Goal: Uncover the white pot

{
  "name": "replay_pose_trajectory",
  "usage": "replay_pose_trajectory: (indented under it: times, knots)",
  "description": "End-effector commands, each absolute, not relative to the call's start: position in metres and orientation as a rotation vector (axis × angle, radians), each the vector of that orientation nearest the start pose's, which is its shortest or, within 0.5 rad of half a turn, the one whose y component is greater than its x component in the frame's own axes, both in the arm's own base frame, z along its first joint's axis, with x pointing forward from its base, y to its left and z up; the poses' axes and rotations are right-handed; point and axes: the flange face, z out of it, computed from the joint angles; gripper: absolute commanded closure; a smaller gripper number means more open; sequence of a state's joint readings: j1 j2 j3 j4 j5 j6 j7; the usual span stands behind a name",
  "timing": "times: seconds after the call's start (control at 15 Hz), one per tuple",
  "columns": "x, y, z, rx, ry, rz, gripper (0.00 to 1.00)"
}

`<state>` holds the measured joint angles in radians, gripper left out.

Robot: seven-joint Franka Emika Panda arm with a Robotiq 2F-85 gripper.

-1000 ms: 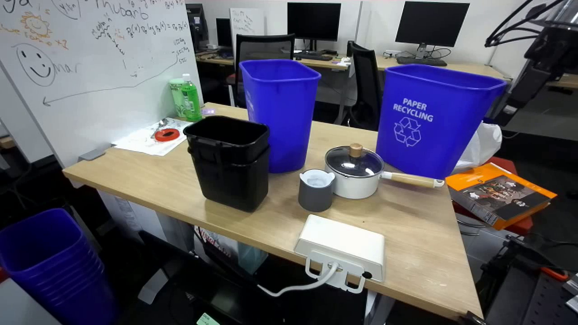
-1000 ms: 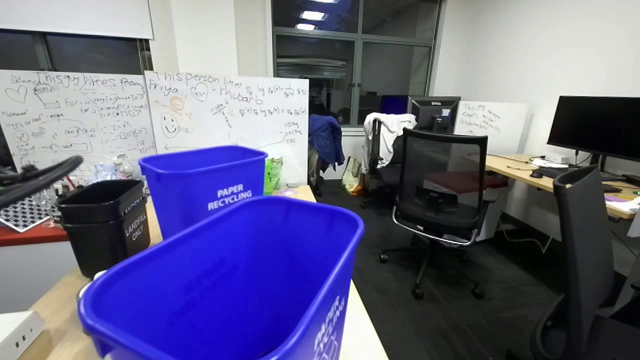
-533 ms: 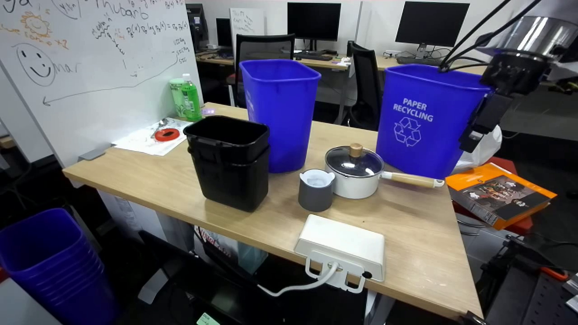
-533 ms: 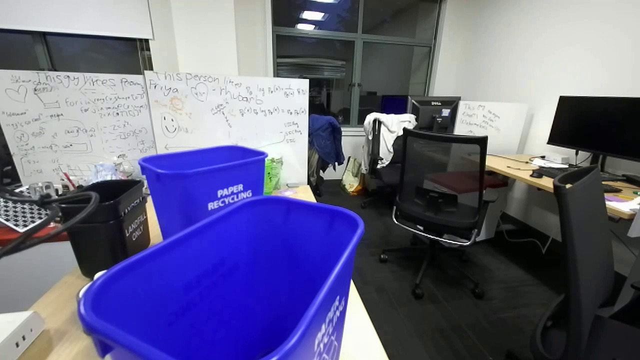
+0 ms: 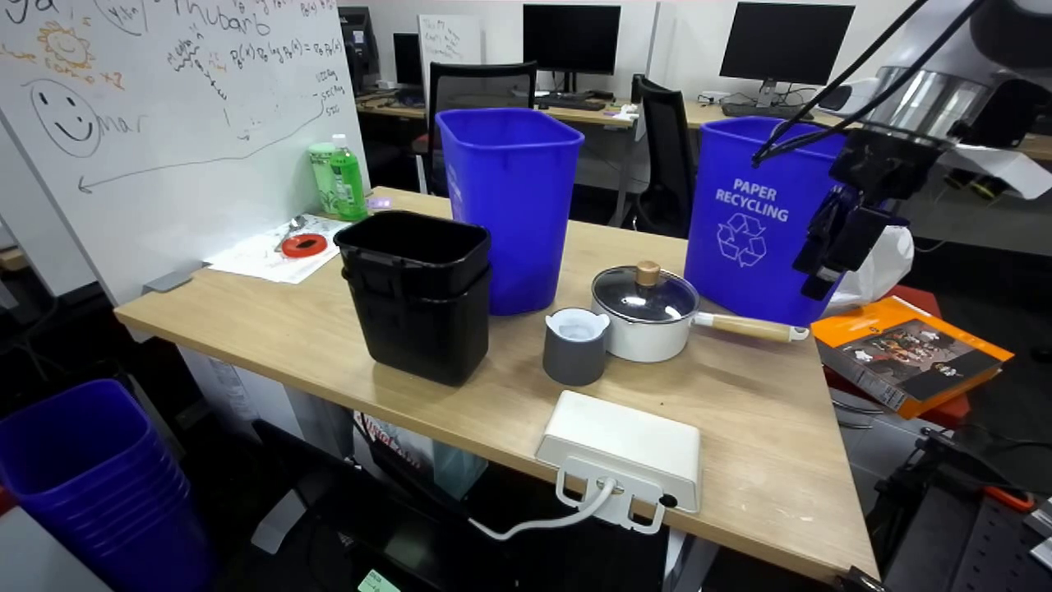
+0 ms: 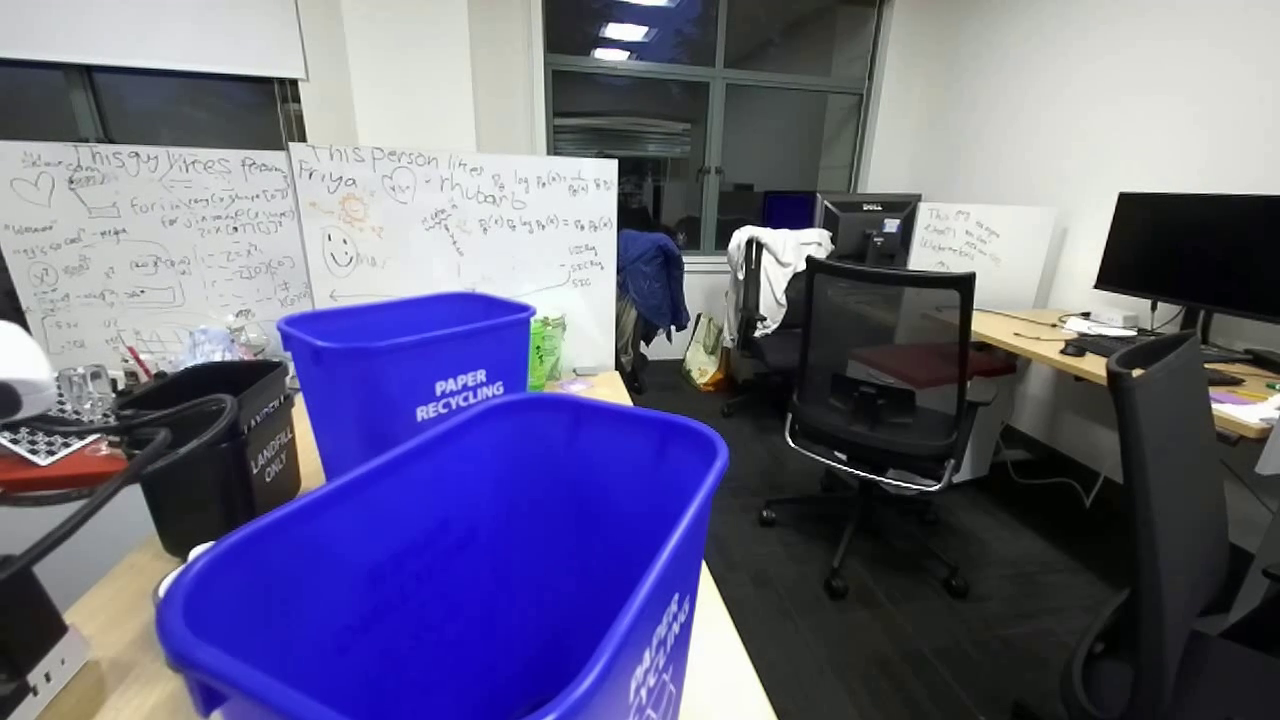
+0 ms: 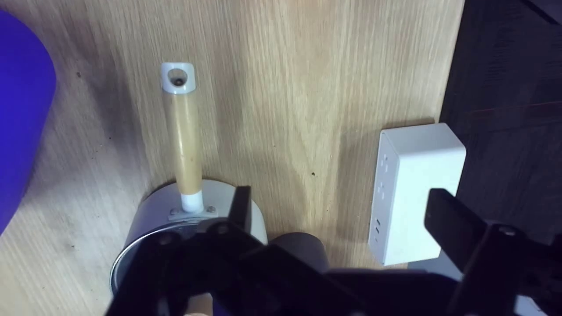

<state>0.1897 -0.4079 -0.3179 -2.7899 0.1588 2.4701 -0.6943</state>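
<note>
White sides, and there's my pot (image 5: 649, 340), standing on the counter (image 5: 764, 444), back from the front edge, its handle (image 5: 746, 326) reaching for the right-hand edge and a grey cup (image 5: 575, 352) just beside it. Lid (image 5: 645, 304) on, so the job's all ahead! My gripper (image 7: 340, 211) hangs toward that right-hand edge, its fingers (image 7: 452, 221) well apart, nothing between them.

How will it behave? I'd guess the pot is stiff and fairly light, so a bump on that long handle could spin it. The lid looks like glass in a metal rim: rigid, slick, easily chipped, poor holding. The wooden knob (image 5: 648, 274) is my spot; pinch it and lift straight, keeping the lid level.

Now the cameras: an exterior view hands me that knob in plain sight, while in the wrist view my gripper masks most of the lid. Only the wrist view shows me how wide the fingers stand, plus the rivets (image 7: 211, 209) where handle meets pot. In an exterior view the near blue bin (image 6: 450, 560) blocks nearly all sight of the pot: no help there!
</note>
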Motion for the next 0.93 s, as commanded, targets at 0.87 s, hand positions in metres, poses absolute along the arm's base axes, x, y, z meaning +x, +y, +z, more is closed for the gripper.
replay_pose_trajectory:
  times: [0.87]
  knots:
    - [0.403,-0.022,0.302,-2.888,-0.804,-0.181,0.0]
